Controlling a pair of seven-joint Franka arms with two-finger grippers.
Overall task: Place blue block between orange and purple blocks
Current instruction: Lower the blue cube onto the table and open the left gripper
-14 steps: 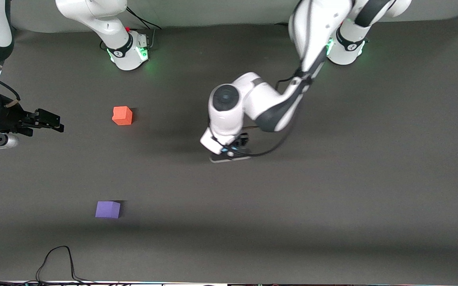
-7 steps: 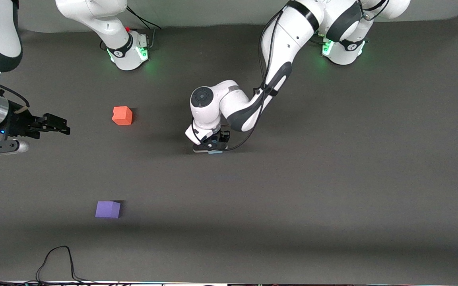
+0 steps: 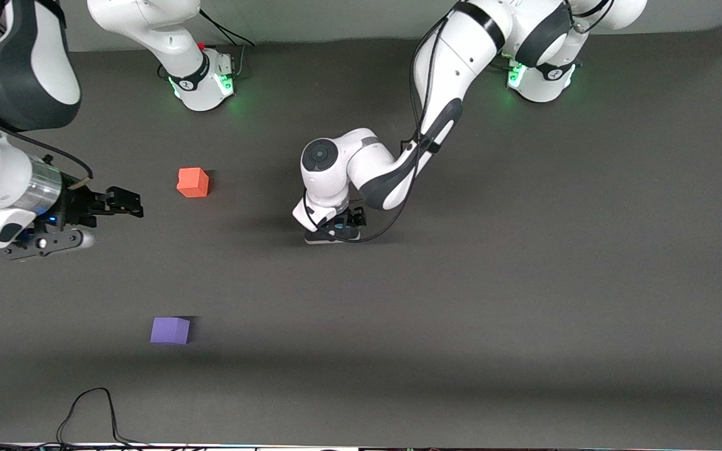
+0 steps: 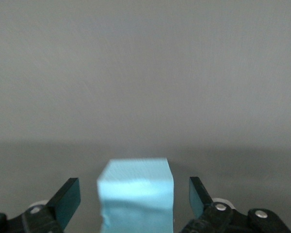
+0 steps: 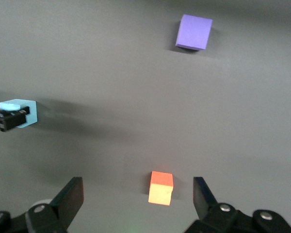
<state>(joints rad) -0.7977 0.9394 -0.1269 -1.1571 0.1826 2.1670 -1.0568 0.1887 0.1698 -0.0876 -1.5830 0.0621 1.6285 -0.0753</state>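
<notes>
- The right gripper (image 3: 132, 203) hangs in the air over the worktop (image 3: 524, 300) at the right arm's end, near the orange block (image 3: 192, 182) but well apart from it.
- In the right wrist view its jaws stand wide apart with nothing between them; the orange block (image 5: 160, 188) shows in the gap, down on the worktop.
- The orange block sits on the worktop toward the right arm's end, farther from the front camera than the purple block (image 3: 170, 330).
- The purple block lies nearer the front camera, well apart from the orange one, with bare worktop between them. The right wrist view shows the purple block (image 5: 194, 32) and the orange one well apart too.
- The left gripper (image 3: 336, 233) is down at the worktop near the middle of the table, its arm reaching in from the left arm's base.
- The blue block (image 4: 136, 194) sits between the left gripper's fingers (image 4: 68, 201) in the left wrist view. The jaws are apart, with a gap on each side of the block, so they are not clamped on it.
- In the front view the blue block is almost wholly hidden under the left gripper.
- The right wrist view shows the blue block (image 5: 25, 112) resting on the worktop with the left gripper's fingertips (image 5: 9, 119) around it, well apart from both other blocks.
</notes>
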